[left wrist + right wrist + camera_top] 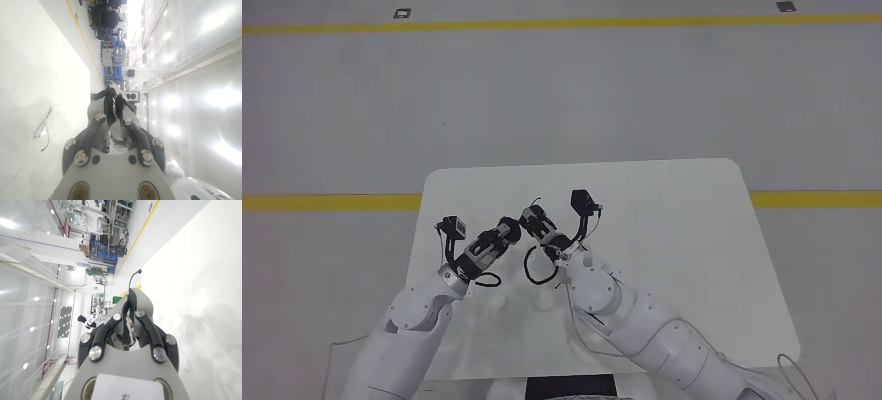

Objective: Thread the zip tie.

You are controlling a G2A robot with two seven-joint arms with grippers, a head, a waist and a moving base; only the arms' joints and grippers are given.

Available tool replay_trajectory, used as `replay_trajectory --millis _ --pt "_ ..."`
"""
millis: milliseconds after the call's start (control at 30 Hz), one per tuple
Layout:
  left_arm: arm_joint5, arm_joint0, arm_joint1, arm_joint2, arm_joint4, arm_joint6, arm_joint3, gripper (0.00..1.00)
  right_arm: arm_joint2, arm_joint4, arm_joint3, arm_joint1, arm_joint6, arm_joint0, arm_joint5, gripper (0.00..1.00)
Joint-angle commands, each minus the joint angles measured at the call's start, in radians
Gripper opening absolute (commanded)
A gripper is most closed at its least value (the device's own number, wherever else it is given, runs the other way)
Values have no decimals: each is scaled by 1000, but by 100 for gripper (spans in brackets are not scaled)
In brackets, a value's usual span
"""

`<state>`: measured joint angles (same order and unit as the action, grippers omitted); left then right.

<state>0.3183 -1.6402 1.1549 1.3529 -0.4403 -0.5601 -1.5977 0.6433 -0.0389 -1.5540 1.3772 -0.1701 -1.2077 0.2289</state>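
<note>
Over the middle of the white table [672, 230] my two grippers meet tip to tip. My right gripper [130, 294] is shut on a black zip tie [130, 281]. The strap curves out past the fingertips and ends in its square head [139, 271]. From above, that free end [537, 201] pokes up beyond the right gripper [531, 219]. My left gripper [509, 232] comes in from the opposite side. Its fingers [108, 108] stand close together with a thin black strand of the tie between them, right against the other gripper's tips [112, 90].
Several spare black zip ties [43, 124] lie crossed on the table beside the left gripper, with one more curved tie [46, 141] near them. A black loop [530, 266] hangs under the right wrist. The table's rounded corner [88, 71] is close by.
</note>
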Motion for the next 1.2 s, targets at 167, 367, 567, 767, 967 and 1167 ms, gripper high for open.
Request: replay_trajectory --millis 167,367,567,767,967,1167 --pt "2 1 -2 -1 -3 1 7 0 17 27 -4 10 14 -13 9 0" --pt "3 0 -5 3 -6 -1 3 0 31 49 -5 16 46 -20 3 100" --pt "2 -5 -8 7 -12 -12 -4 0 48 71 -8 21 61 -32 0 100" --pt "6 -10 -10 5 -21 -19 -12 0 68 84 -10 26 72 -44 -3 100" --pt "6 -24 -20 33 -39 -95 -15 0 133 80 -32 14 136 -77 -43 100" --pt "-18 -40 -40 102 -90 -248 -4 0 216 53 -54 -14 344 -111 -126 100"
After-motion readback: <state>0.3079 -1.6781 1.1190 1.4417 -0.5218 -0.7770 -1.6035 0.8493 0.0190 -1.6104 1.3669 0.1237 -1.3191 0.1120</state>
